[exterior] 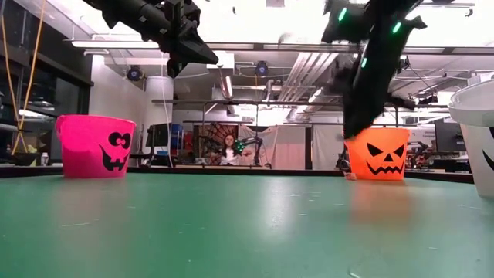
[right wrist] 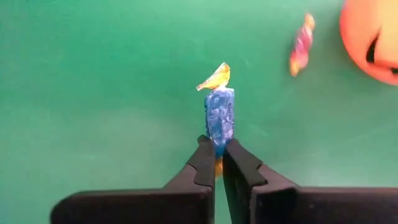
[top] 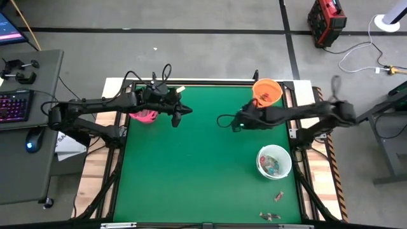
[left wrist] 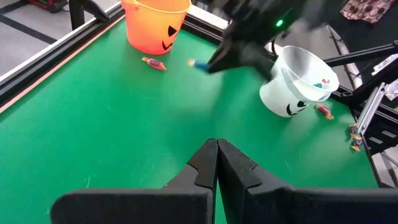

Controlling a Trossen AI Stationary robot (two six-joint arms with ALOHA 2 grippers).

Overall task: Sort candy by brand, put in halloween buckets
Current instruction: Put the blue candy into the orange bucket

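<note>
Three halloween buckets stand on the green worktop (top: 191,165): a pink bucket (top: 145,116) at the left edge beneath the left arm, an orange bucket (top: 267,91) at the far right, and a white bucket (top: 274,161) nearer on the right side with several sweets inside. The right gripper (right wrist: 218,149) is pinched shut on a blue-wrapped candy (right wrist: 219,115) with yellowish twisted ends; in the right wrist view the sweet stands out forward from the closed fingertips over the green surface. From above this gripper (top: 221,120) sits just beside the orange bucket, toward the worktop's middle. A reddish candy (right wrist: 301,45) lies on the green near the orange bucket. A few more sweets (top: 278,195) lie at the near right, past the white bucket; their wrappers are too small to make out, perhaps brownish. The left gripper (left wrist: 217,155) hangs above the worktop near the pink bucket, fingers pressed together and holding nothing.
</note>
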